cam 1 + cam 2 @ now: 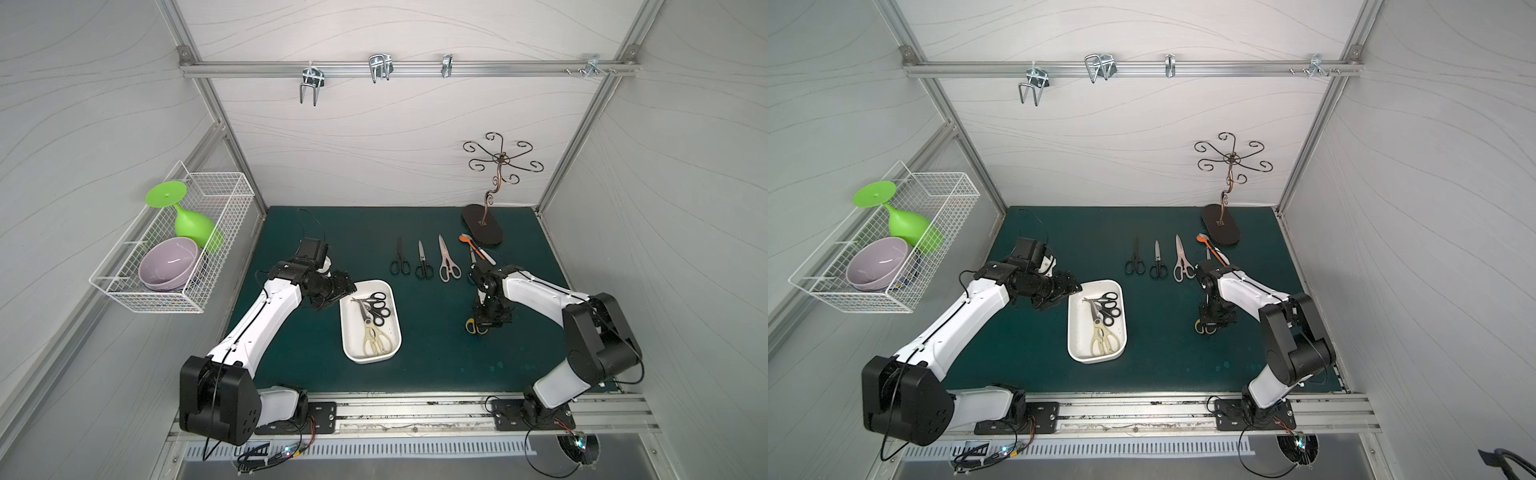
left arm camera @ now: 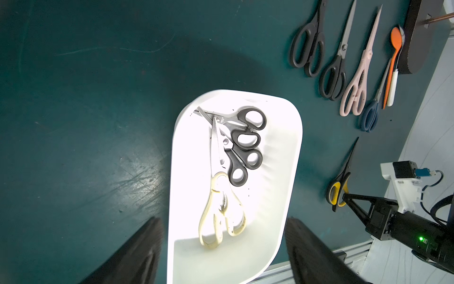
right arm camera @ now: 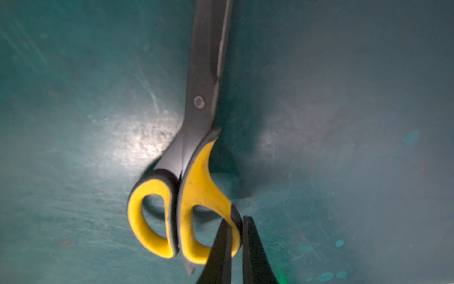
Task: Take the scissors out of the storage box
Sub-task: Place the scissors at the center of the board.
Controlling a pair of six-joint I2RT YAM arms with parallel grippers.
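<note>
yellow scissors (image 3: 196, 172), handle loop pinched by right gripper (image 3: 237, 221), likely for set-down on mat (image 3: 73, 98); left gripper (image 2: 223, 218), fingers (image 2: 137, 250) wide near storage box (image 2: 282, 172), likely readied for remaining scissors (image 2: 235, 152).

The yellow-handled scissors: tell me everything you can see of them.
The yellow-handled scissors have dark closed blades joined by a round pivot screw, and black plastic handles with yellow lining in two loops. They are flat over the green mat, outside the storage box. The right gripper is shut on the outer rim of one loop. Whether they rest on the mat or hang just above it is unclear.
</note>
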